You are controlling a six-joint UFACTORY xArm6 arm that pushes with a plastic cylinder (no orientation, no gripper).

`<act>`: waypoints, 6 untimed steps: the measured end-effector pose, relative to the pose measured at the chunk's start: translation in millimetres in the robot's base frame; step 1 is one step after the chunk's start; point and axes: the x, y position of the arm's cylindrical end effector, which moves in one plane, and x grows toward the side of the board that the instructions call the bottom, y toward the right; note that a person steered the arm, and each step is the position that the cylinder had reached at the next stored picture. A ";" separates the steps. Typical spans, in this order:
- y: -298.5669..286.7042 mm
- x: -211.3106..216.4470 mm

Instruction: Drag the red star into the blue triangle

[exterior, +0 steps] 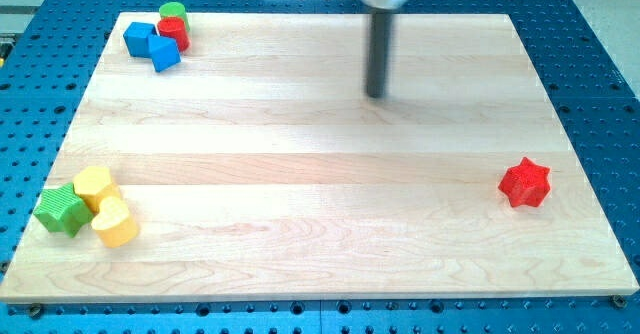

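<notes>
The red star lies alone near the board's right edge. The blue triangle sits in the cluster at the view's top left, touching a blue block and a red cylinder. My tip rests on the board in the upper middle, well up and left of the red star and far right of the blue triangle. It touches no block.
A green cylinder stands behind the red cylinder at the top left. At the bottom left sit a green star, a yellow hexagon-like block and a yellow heart. The wooden board lies on a blue perforated table.
</notes>
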 end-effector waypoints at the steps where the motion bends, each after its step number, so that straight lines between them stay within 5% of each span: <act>1: 117.6 53.4; 3: 207.3 144.5; 4: 160.7 174.1; 5: 121.4 157.9; 6: 93.3 96.4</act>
